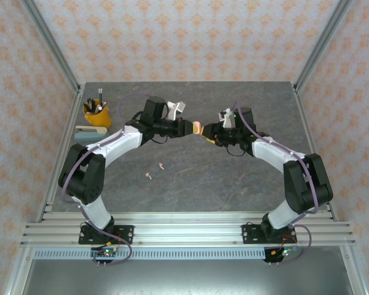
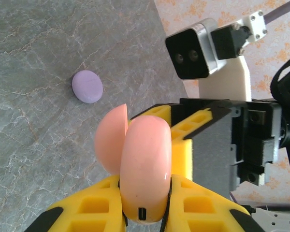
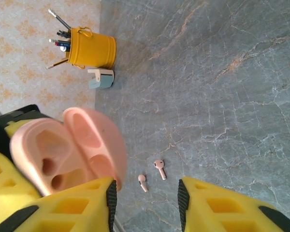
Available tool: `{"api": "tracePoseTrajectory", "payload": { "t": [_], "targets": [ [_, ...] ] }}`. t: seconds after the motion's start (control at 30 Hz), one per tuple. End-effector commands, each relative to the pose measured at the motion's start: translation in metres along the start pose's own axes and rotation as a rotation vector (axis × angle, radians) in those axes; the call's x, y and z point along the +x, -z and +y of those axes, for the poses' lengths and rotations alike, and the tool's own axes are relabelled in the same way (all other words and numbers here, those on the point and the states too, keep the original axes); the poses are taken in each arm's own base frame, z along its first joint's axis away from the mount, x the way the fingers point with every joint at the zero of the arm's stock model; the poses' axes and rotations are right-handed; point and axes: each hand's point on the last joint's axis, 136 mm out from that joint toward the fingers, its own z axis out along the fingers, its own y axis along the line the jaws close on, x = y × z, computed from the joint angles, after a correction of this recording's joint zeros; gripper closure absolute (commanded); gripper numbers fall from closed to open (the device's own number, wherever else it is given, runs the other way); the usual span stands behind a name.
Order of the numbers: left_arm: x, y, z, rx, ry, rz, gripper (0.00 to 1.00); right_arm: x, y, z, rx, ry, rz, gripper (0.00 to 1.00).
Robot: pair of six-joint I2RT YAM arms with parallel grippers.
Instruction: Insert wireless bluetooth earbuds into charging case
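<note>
Pinched open pink case (image 2: 145,159) aloft in left claw (image 2: 145,198); had right claw (image 3: 145,193) spread, empty, beside lid. Found two pink buds (image 3: 159,168) on table (image 3: 222,72) below, stems parallel, nearer left arm.

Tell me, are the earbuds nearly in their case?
Not yet, it's only the start. Done: the left pincer holds the pink case up with its lid open. In hand: the right pincer is open right beside it, holding nothing. Left: both pink earbuds lie on the table, and the sockets are empty. The lilac case lies untouched.
</note>
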Motion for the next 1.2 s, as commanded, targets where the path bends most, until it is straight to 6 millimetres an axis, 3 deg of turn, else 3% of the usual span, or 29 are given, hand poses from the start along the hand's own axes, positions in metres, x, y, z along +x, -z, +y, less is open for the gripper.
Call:
{"api": "tracePoseTrajectory", "payload": {
  "t": [0.0, 0.5, 0.97, 1.17],
  "targets": [
    [-0.009, 0.009, -0.03, 0.066, -0.057, -0.026, 0.89, -0.018, -0.002, 0.016, -0.033, 0.046, -0.048, 0.6],
    [-0.003, 0.003, -0.034, 0.08, -0.06, -0.005, 0.89, -0.024, -0.006, 0.016, -0.041, 0.042, -0.053, 0.65],
    [0.001, 0.001, -0.037, 0.088, -0.057, 0.005, 0.89, -0.032, -0.011, 0.02, -0.059, 0.039, -0.055, 0.99],
    [0.0, 0.0, -0.038, 0.09, -0.057, 0.004, 0.89, -0.032, -0.01, 0.021, -0.057, 0.04, -0.057, 1.0]
  ]
}}
